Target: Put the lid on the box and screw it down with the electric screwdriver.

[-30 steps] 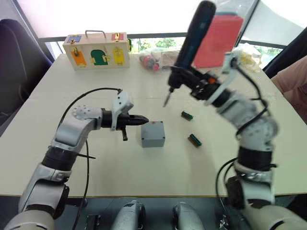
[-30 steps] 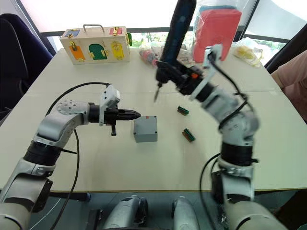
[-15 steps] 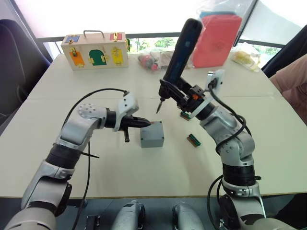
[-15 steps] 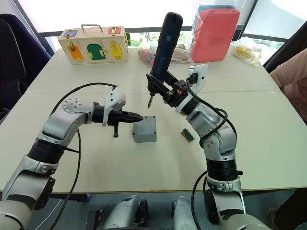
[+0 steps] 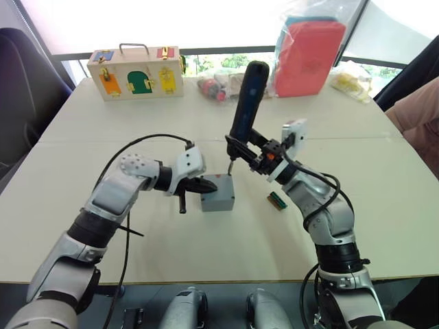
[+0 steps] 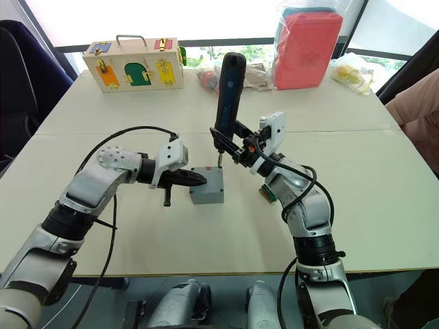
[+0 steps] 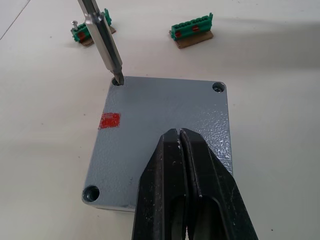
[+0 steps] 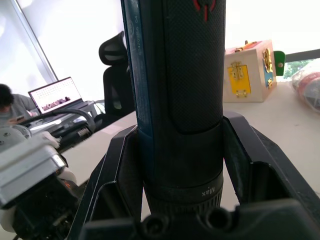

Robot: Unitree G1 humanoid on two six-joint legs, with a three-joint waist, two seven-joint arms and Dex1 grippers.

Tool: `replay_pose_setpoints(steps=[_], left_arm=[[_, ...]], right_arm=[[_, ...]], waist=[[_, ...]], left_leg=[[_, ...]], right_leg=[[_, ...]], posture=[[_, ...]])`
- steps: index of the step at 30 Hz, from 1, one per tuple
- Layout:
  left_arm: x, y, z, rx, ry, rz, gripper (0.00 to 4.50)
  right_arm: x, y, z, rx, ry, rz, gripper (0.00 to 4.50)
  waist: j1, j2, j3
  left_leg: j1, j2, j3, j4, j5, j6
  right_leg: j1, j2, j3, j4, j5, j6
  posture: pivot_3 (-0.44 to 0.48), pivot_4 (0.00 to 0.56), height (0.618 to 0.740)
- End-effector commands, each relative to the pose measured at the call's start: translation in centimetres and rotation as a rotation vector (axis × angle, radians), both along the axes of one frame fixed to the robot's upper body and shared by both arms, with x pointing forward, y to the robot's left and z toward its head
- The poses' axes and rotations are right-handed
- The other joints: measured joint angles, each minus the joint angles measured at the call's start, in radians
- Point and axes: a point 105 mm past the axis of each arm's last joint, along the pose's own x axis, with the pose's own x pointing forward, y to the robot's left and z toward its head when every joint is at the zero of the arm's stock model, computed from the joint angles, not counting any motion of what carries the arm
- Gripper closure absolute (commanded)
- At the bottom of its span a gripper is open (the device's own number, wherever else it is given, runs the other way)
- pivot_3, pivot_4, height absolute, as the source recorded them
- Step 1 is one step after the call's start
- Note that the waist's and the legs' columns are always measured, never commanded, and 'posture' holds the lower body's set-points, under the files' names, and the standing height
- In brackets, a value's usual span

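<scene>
The lid (image 7: 165,135) sat on the box (image 5: 218,197) mid-surface. Left tool (image 7: 181,150), fingers together, pressed its left part. Right tool (image 6: 236,144) was clamped round the electric screwdriver (image 6: 228,96), bit in a corner hole. The lid looked light, rigid and prone to sliding, so holding it down seemed wise.

My head pair looks forward and down over the table (image 5: 82,226). My left wrist camera sits close above the lid (image 7: 165,130); my right wrist camera looks along the electric screwdriver (image 8: 175,100), toward the far wooden case (image 8: 250,70).
</scene>
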Motion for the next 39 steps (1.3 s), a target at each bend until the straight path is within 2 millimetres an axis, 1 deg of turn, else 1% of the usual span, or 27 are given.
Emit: replay_pose_setpoints(steps=[1, 4, 9, 12, 14, 16, 20, 24, 32, 39], left_arm=[[-0.1, 0.4, -0.2, 0.015, 0.004, 0.018, 4.5], [-0.1, 0.4, -0.2, 0.013, 0.007, 0.023, 4.5], [-0.1, 0.2, -0.7, 0.016, 0.019, 0.025, 4.5], [-0.4, 0.3, -1.2, 0.026, 0.033, 0.022, 4.5], [-0.4, 0.3, -1.5, 0.029, 0.04, 0.025, 4.5], [-0.5, 0.4, -1.6, 0.028, 0.047, 0.028, 4.5], [-0.5, 0.3, -1.9, 0.019, 0.063, 0.037, 4.5], [-0.4, 0.3, -2.2, 0.016, 0.068, 0.046, 4.5], [-0.4, 0.4, -2.3, 0.013, 0.069, 0.053, 4.5], [-0.3, 0.2, -2.3, 0.01, 0.066, 0.053, 4.5]], right_arm=[[0.0, -0.1, 0.8, 0.002, -0.057, -0.008, 2.66], [0.3, -0.2, 0.2, -0.006, -0.04, -0.009, 2.66], [0.2, 0.3, -1.3, -0.052, -0.014, 0.012, 2.66], [0.2, 0.5, -3.5, -0.113, 0.055, 0.01, 2.66], [0.4, 0.5, -4.5, -0.089, 0.13, 0.002, 2.66], [0.7, 0.5, -4.8, -0.074, 0.166, -0.007, 2.66], [1.2, 0.6, -5.4, -0.128, 0.172, -0.037, 2.66], [1.3, 0.6, -6.6, -0.176, 0.179, -0.052, 2.66], [1.1, 0.7, -7.2, -0.167, 0.187, -0.042, 2.66], [1.1, 0.7, -6.9, -0.15, 0.181, -0.048, 2.66]], waist=[[0.0, 0.0, 0.0], [0.0, 0.0, 0.0], [0.0, 0.0, 0.0], [0.0, 0.0, -0.001], [0.0, -0.001, -0.003], [0.0, -0.002, -0.005], [0.0, -0.002, -0.007], [0.001, -0.002, -0.013], [0.001, -0.002, -0.018], [0.001, -0.002, -0.019]], left_leg=[[0.0, 0.0, 0.0, 0.0, 0.0, 0.0], [0.001, 0.0, 0.0, 0.0, 0.0, 0.0], [0.002, 0.0, 0.0, 0.0, 0.0, 0.001], [0.003, 0.0, 0.0, 0.0, -0.001, 0.001], [0.005, 0.0, 0.0, 0.0, -0.001, 0.002], [0.008, 0.0, 0.0, 0.0, -0.002, 0.004], [0.018, 0.0, 0.0, -0.003, -0.004, 0.005], [0.019, 0.0, 0.0, -0.003, -0.004, 0.005], [0.019, 0.0, -0.001, -0.003, -0.004, 0.005], [0.019, 0.0, -0.001, -0.003, -0.004, 0.005]], right_leg=[[0.0, 0.0, 0.0, 0.0, 0.0, 0.0], [0.0, 0.0, 0.0, 0.0, 0.0, 0.0], [0.001, 0.0, 0.0, 0.0, 0.0, 0.0], [0.003, 0.0, 0.0, 0.0, 0.0, 0.0], [0.004, 0.0, 0.0, 0.0, 0.0, 0.0], [0.008, 0.0, 0.0, 0.0, 0.0, 0.0], [0.017, 0.0, 0.0, -0.002, -0.001, -0.001], [0.017, 0.0, 0.0, -0.002, -0.002, -0.002], [0.017, -0.001, 0.0, -0.002, -0.002, -0.002], [0.017, -0.002, 0.001, -0.002, -0.002, -0.003]], posture=[[0.0, 0.15, 0.74], [0.0, 0.15, 0.74], [0.0, 0.15, 0.74], [0.0, 0.15, 0.74], [0.0, 0.15, 0.74], [0.0, 0.15, 0.74], [0.0, 0.15, 0.74], [0.0, 0.15, 0.74], [0.0, 0.15, 0.74], [0.0, 0.15, 0.74]])
